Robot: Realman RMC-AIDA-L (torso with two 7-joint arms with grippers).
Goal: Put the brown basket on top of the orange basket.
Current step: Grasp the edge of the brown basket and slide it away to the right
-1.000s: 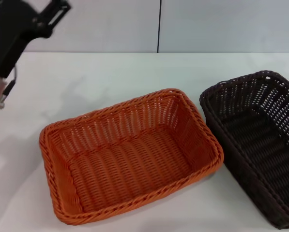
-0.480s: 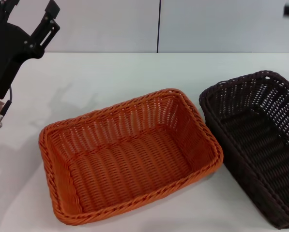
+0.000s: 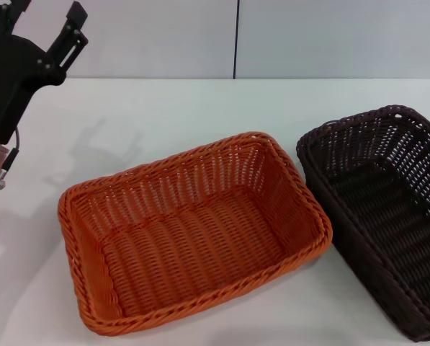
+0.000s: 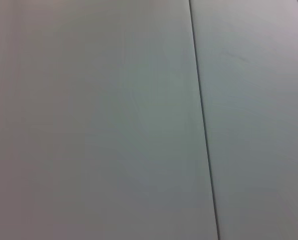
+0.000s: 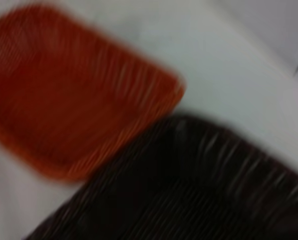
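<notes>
Gripping the brown basket [image 3: 384, 238], which sits just right of the orange basket [image 3: 189, 231], suits the unseen right arm, its grip untellable; the left gripper [image 3: 36, 25] hangs spread, empty.

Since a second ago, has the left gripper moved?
Yes. The left gripper sits lower and nearer the left edge than before, judged against the wall seam; its fingers are now in view, spread open.

A lab-like test bench: bare white table [image 3: 164, 115] against plain grey wall panels [image 3: 330, 36].
</notes>
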